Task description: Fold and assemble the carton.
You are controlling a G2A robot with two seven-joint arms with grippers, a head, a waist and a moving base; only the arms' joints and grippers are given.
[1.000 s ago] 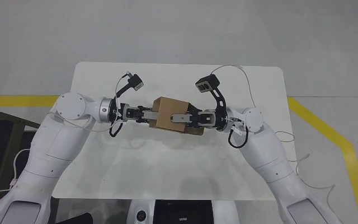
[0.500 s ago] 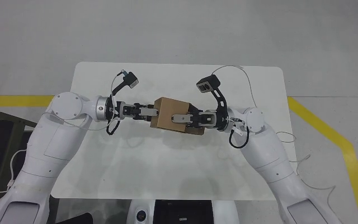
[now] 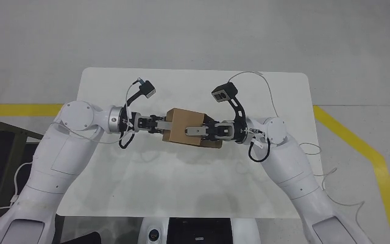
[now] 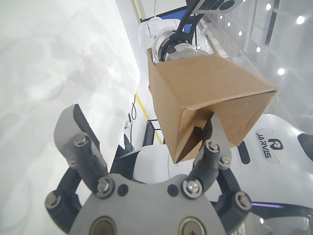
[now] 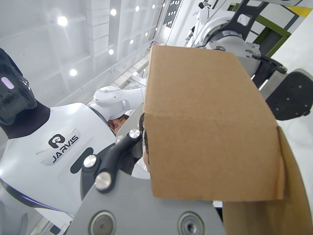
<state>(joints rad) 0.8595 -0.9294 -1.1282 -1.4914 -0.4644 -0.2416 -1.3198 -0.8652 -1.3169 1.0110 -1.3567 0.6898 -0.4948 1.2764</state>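
Observation:
A brown carton (image 3: 186, 125) hangs above the middle of the white table (image 3: 122, 177), held between both arms. My right gripper (image 3: 198, 130) is shut on it from the right, one finger (image 5: 133, 125) flat against a carton wall (image 5: 210, 128) and the other hidden behind the cardboard. From the left, my left gripper (image 3: 163, 125) stands open at the carton's end. One of its fingers (image 4: 216, 133) pokes into the gap between the folded end flaps (image 4: 193, 133). Its other finger (image 4: 75, 125) is out in free air beside the carton (image 4: 207, 86).
The table has bare surface all around the arms. A yellow floor stripe (image 3: 24, 110) runs past both sides of the table. A loose flap (image 5: 264, 211) hangs from the carton close to my right wrist.
My left arm rocked slightly away and came back, its finger staying at the carton's end. The carton and right gripper have barely shifted.

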